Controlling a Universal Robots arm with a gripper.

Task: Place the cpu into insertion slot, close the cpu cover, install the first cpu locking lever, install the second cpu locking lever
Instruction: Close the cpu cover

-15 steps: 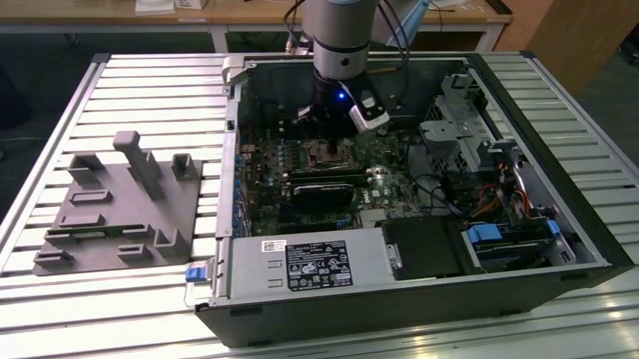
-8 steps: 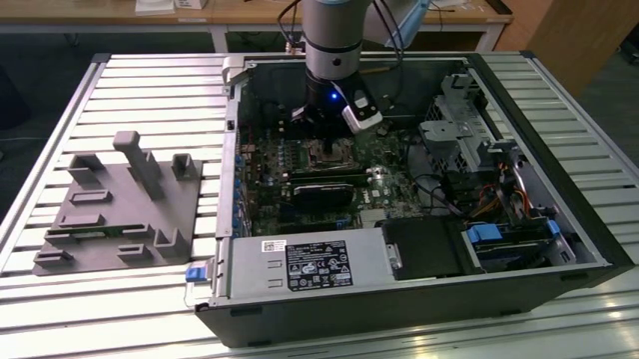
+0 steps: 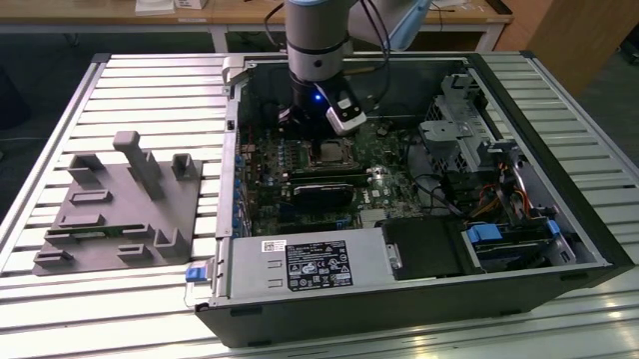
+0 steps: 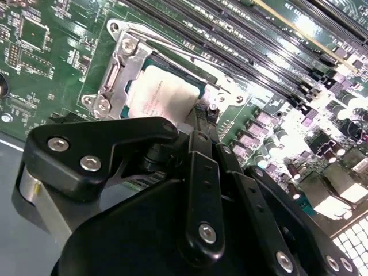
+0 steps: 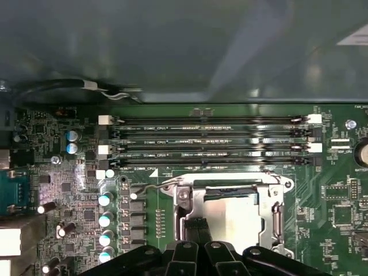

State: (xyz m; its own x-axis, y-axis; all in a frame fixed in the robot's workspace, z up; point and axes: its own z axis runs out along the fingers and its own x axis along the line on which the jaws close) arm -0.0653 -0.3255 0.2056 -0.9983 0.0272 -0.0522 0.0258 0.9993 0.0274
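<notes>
In the exterior view the arm [image 3: 319, 45] reaches down into an open computer case [image 3: 399, 299] lying on a slatted table [image 3: 60, 299]. Its lower end is masked by the camera block on the wrist, so the claw is hard to pick out there. In both wrist views the chip [image 4: 164, 95] [image 5: 238, 215] lies flat in the socket [image 5: 230, 191]. Little of the socket shows beyond a dark strip of rim, because the metal cover [image 4: 118, 69] [image 5: 192, 201] lies down over it and frames the chip's pale top. The claw [image 4: 206, 115] [image 5: 198, 230] sits at one edge of the cover, close to a corner screw. Its two tips are drawn together with barely a gap. Its own black body cuts off that side of the chip, so whether anything thin is pinched cannot be made out. A thin wire lever [image 5: 150, 187] runs along another edge, its hooked end poking out past the corner. Whether it is latched is unclear. Long memory slots [image 5: 207, 141] lie just beside the socket.
</notes>
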